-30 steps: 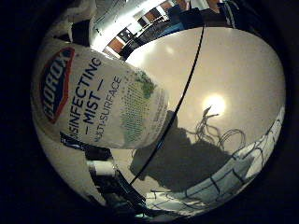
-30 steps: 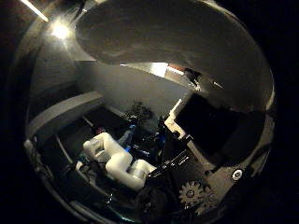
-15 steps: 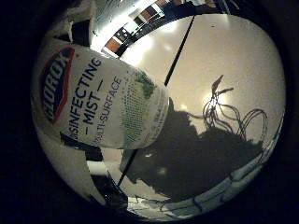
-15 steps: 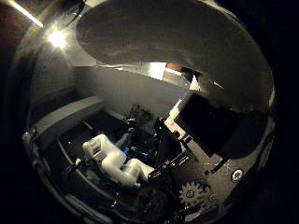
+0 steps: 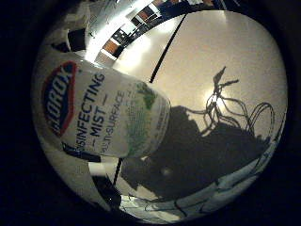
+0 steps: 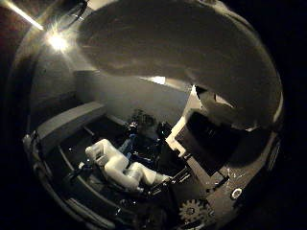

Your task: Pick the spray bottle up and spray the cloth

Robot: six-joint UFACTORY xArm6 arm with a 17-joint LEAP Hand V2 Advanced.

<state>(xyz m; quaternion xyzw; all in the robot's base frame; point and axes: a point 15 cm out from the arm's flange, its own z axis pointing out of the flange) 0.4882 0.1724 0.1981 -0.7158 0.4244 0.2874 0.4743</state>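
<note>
The table (image 5: 221,61) has slid past below; the hand (image 6: 211,158) grips the spray bottle (image 5: 103,117).

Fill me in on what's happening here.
The robot's hand has a white spray bottle right up against its palm, lifted clear above a pale tabletop, where its shadow falls. At one edge of the little finger side view lies a light cloth with dark lines. No spray is visible, and the bottle's nozzle is out of view.
</note>
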